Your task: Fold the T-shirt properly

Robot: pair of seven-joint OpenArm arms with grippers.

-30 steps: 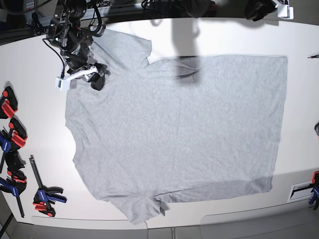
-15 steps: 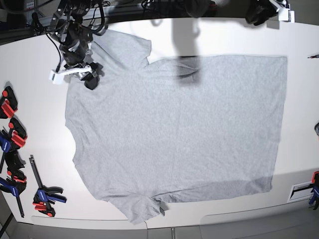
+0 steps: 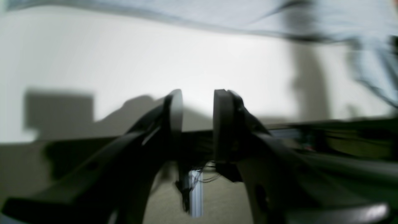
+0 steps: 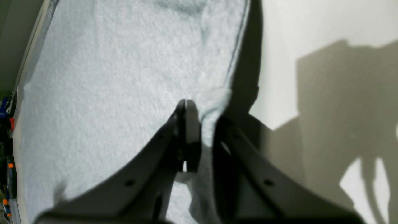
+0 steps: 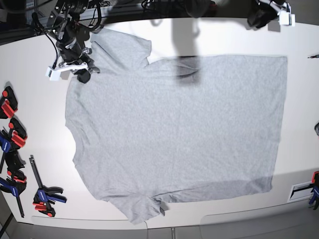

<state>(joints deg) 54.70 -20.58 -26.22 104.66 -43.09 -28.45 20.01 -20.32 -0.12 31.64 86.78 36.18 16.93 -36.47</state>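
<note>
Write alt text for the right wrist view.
The right gripper, seen from close behind, has its dark jaws pinched on the edge of a light grey T-shirt. The fabric fills the left and centre of the frame. To the right lies a bare white table crossed by hard shadows.

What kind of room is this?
Probably a robot workshop or lab: a white table with a grey T-shirt spread flat, red-and-blue bar clamps at its edge, and cables trailing from the arm.
</note>
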